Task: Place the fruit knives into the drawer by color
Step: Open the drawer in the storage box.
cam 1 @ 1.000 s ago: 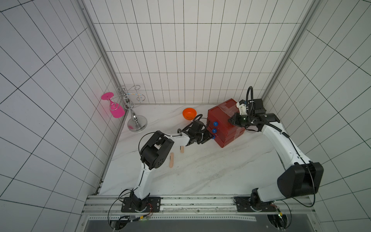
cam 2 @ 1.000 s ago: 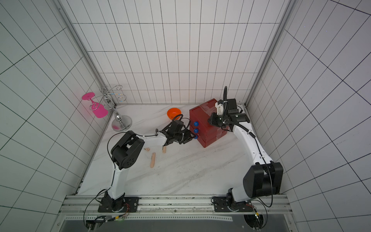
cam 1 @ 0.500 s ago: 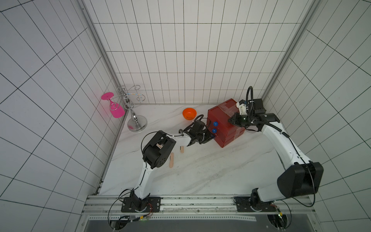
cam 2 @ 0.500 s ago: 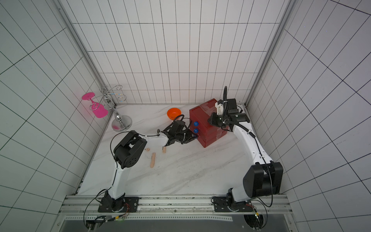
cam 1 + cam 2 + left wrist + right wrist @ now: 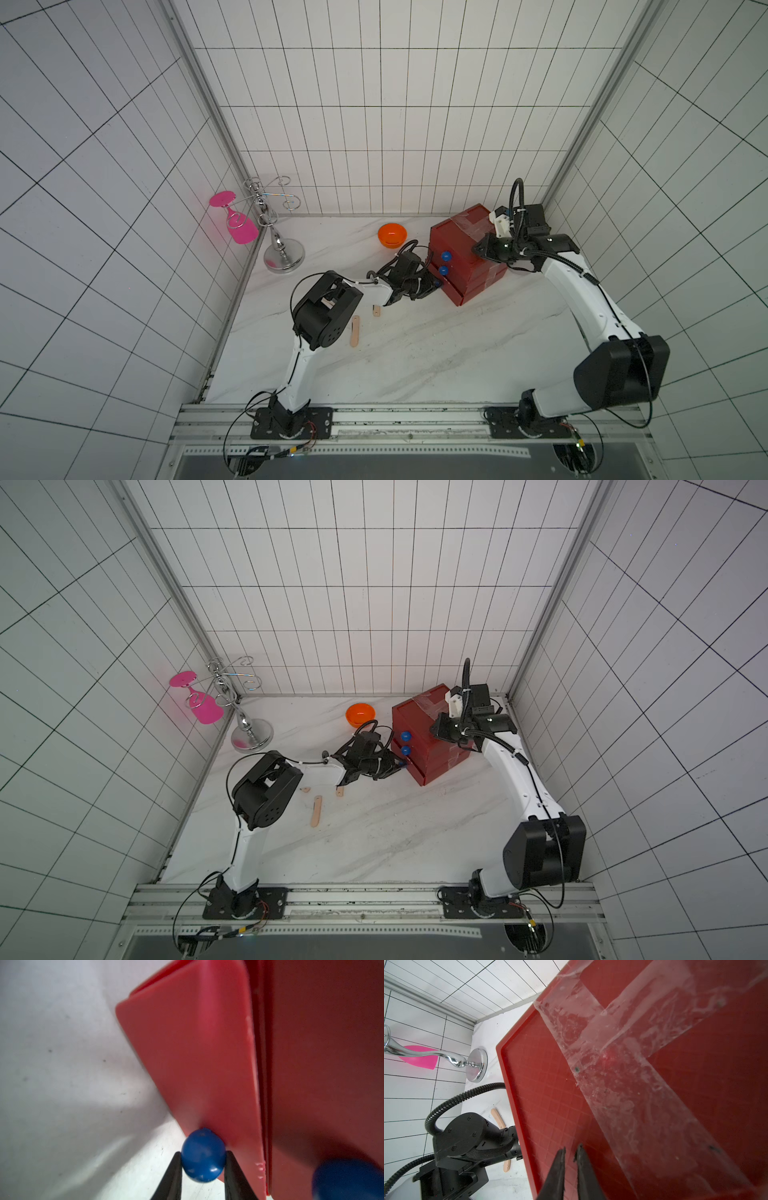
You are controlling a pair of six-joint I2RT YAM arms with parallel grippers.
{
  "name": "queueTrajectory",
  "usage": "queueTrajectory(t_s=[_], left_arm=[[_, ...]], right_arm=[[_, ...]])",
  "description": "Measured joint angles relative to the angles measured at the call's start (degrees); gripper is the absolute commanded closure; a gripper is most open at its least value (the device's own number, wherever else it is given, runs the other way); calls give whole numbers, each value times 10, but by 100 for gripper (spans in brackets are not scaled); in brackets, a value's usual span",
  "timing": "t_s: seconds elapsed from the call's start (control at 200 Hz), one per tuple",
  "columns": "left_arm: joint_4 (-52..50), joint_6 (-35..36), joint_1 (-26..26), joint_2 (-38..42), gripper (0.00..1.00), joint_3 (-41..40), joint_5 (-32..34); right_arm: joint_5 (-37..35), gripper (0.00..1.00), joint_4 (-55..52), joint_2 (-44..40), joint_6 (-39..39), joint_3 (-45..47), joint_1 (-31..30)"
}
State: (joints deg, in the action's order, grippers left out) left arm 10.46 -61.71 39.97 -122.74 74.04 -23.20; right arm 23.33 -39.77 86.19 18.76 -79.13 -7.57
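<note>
Overhead, in both top views, you are watching your left arm stretching low across the marble table point(image 5: 415, 353). Its left gripper point(image 5: 431, 286) is reaching the foot of the red chest of drawers point(image 5: 461, 245), which is standing near the back right corner. The bottom drawer point(image 5: 451, 291) is jutting slightly ahead of the two above it. Your right gripper point(image 5: 478, 249) is sitting over the chest's top, near its front edge. Two peach fruit knives are lying on the table beside the left forearm, well apart from the chest: a long one point(image 5: 355, 331) and a shorter-looking one point(image 5: 376, 310). In a top view, a third peach piece point(image 5: 305, 790) is peeking out by the left elbow. An orange bowl point(image 5: 392, 235) is sitting behind the left gripper. A chrome rack point(image 5: 282, 253) is carrying an upside-down pink glass point(image 5: 241, 230) at the far left.

Through the left wrist camera, you are seeing two black fingers point(image 5: 172, 1178) pinching the blue knob point(image 5: 202, 1153) on the drawer's red front, one on each side and both touching it. A second knob point(image 5: 349, 1178) is blurring at the frame's edge.

Through the right wrist camera, the fingers point(image 5: 558, 1172) are standing almost together with only a thin slit between them, gripping nothing. Their tips are pointing at the chest's top beside the clear tape point(image 5: 623, 1064). You cannot tell whether they are touching it.
</note>
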Motion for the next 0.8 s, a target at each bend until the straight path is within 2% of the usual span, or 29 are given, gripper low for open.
queueTrajectory(t_s=[0.655, 0.8], left_arm=[[19, 22, -33, 109, 79, -158, -5], [23, 27, -37, 120, 71, -176, -7]], right_arm=[[3, 85, 2, 1, 0, 0, 0], [5, 84, 3, 1, 0, 0, 0]])
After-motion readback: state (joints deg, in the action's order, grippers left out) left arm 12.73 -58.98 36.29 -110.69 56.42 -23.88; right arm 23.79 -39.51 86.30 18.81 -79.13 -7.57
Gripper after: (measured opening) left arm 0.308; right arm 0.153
